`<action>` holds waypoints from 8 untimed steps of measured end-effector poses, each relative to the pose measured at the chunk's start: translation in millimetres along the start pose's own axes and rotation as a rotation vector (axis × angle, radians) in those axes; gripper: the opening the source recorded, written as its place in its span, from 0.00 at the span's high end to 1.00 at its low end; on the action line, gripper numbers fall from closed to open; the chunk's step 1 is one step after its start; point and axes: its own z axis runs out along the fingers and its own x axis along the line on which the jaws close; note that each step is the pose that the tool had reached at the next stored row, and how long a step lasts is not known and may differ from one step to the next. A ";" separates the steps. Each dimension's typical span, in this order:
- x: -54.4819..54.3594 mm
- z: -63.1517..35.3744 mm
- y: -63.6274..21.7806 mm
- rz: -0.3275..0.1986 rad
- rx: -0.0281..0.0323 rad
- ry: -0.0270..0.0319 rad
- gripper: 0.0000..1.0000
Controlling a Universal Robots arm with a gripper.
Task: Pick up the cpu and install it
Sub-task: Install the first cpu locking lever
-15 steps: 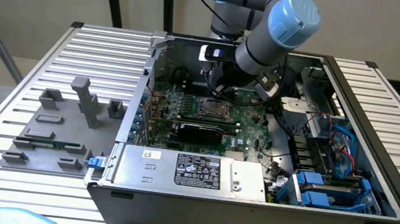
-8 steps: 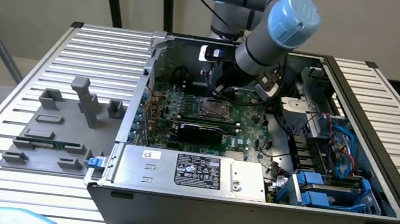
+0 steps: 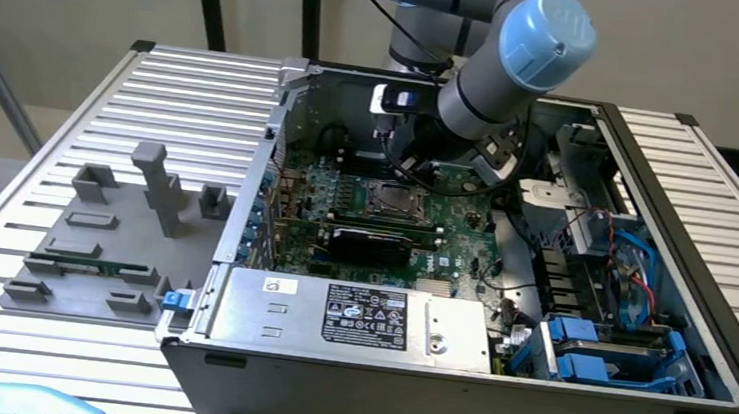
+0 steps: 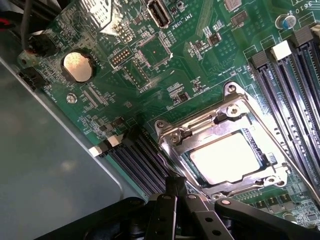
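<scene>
The cpu sits in the socket frame on the green motherboard, its silvery top showing through the metal frame – so the placing step looks done or all but done, as far as I can judge. The gripper hangs just beside the socket's edge, dark fingers close together with nothing visible between them; they appear closed and empty, and the cpu lies apart from them. In the exterior view the arm reaches down into the open computer case above the socket.

Any further move calls for care – the fingers are near the frame and the memory slots.

Counted: one cpu, one socket, one coin battery, one arm. On the worktop to the exterior view's left, one grey fixture plate holds one long green memory stick.
</scene>
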 end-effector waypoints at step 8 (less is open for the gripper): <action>0.7 -0.7 3.0 0.002 0.0036 -0.0022 0.89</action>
